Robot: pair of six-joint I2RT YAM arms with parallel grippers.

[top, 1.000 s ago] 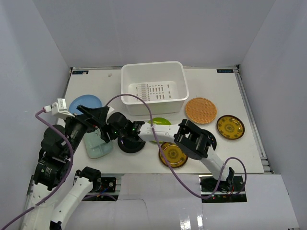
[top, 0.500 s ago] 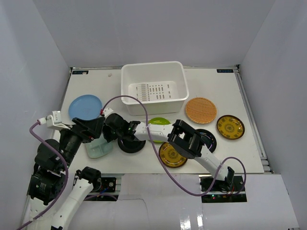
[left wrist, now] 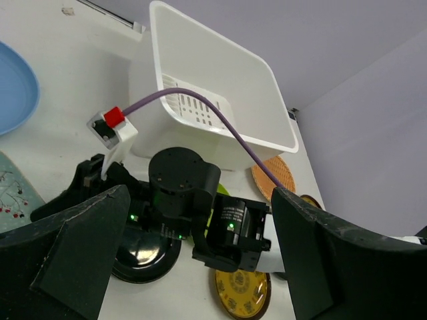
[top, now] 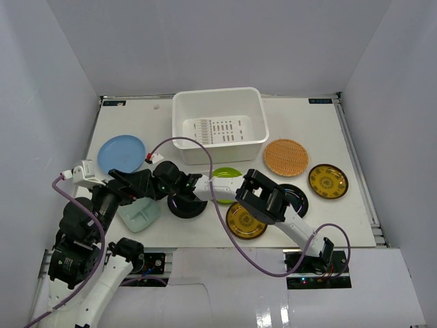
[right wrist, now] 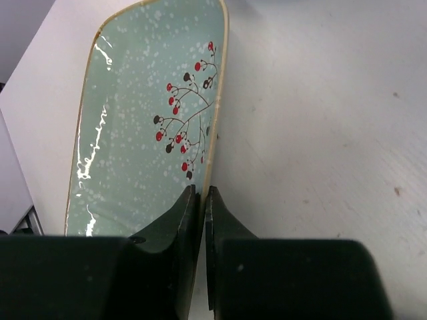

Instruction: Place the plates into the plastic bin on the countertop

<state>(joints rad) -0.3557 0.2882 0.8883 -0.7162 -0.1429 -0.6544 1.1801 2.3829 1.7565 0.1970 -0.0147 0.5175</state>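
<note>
The pale mint plate (right wrist: 147, 127) with red berry sprigs lies at the front left of the countertop (top: 307, 130); my right gripper (right wrist: 202, 195) is shut on its rim. From above, that gripper (top: 143, 199) reaches far left to the mint plate (top: 138, 214). My left gripper (left wrist: 200, 267) hangs open over the right arm's wrist, holding nothing. The white plastic bin (top: 218, 126) stands empty at the back. Other plates on the countertop: light blue (top: 121, 152), black (top: 186, 206), lime green (top: 229, 175), gold-patterned (top: 246, 221), orange woven (top: 286, 157), a second gold-patterned one (top: 328, 181).
Another black plate (top: 298, 199) is partly hidden under the right arm's elbow. Pale grey walls close in on the left, back and right. A purple cable (top: 205, 154) loops over the bin's front side.
My right gripper has closed on the mint plate's rim. The left arm has shifted about at the left, its gripper still open.
</note>
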